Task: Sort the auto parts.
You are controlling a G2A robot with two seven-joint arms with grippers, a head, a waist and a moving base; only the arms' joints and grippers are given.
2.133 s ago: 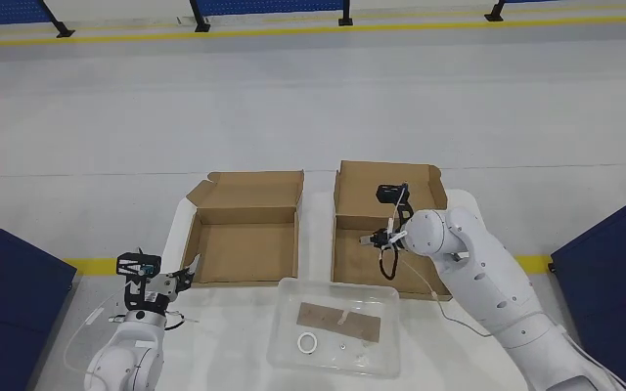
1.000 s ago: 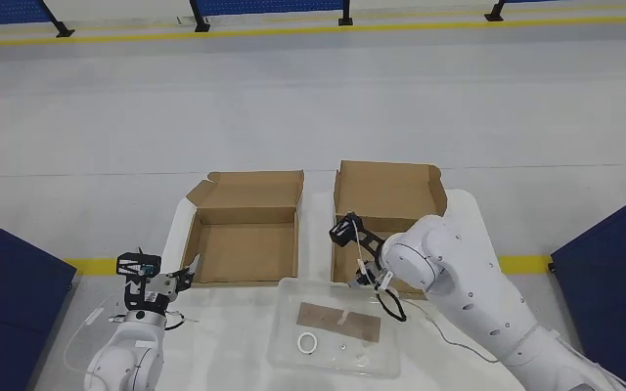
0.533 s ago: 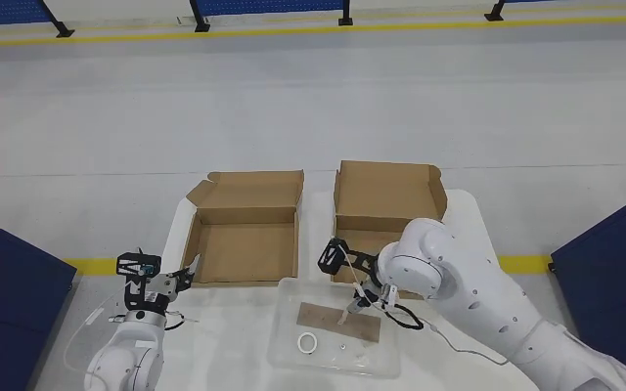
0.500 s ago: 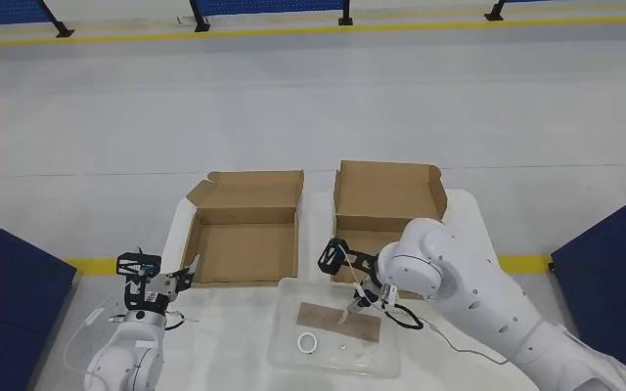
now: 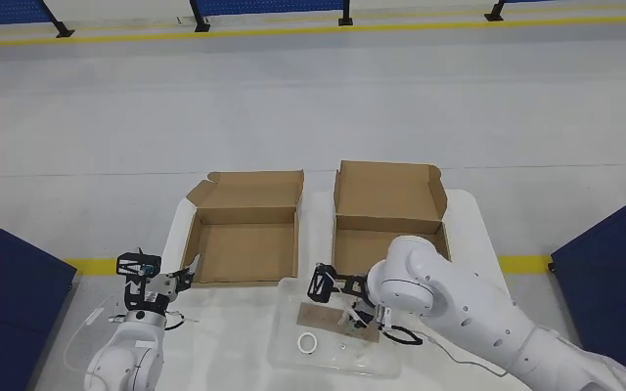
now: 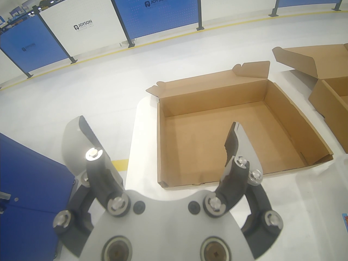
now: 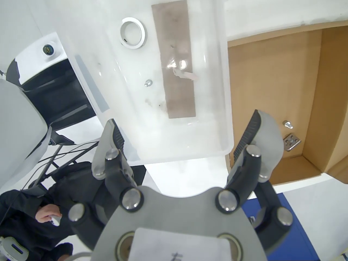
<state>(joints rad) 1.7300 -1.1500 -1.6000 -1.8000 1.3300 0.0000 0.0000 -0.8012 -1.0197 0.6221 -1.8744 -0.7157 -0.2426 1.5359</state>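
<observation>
A clear plastic bin (image 5: pixel 286 330) stands at the table's front, and in it lie a white ring (image 5: pixel 307 342), a brown strip (image 5: pixel 328 319) and small parts. Seen from the right wrist, the ring (image 7: pixel 132 36), a small bolt (image 7: pixel 148 83) and a pale part (image 7: pixel 187 75) rest in the bin (image 7: pixel 190 148). My right gripper (image 5: pixel 354 318) (image 7: pixel 185 134) hangs open above the bin's end, holding nothing. The right cardboard box (image 5: pixel 386 244) holds a bolt (image 7: pixel 287 124) and a metal plate (image 7: pixel 291 142). The left box (image 5: pixel 245 249) (image 6: pixel 231 134) is empty. My left gripper (image 5: pixel 164 284) (image 6: pixel 159 126) stays open beside its front left corner.
Both boxes have their lids folded back toward the far side. Blue partitions (image 5: pixel 29 283) flank the table on the left and on the right (image 5: pixel 599 264). White table surface (image 5: pixel 225 323) lies between the left gripper and the bin.
The right arm has swung from above the right box toward the front left, over the clear bin. The left arm has kept still.
</observation>
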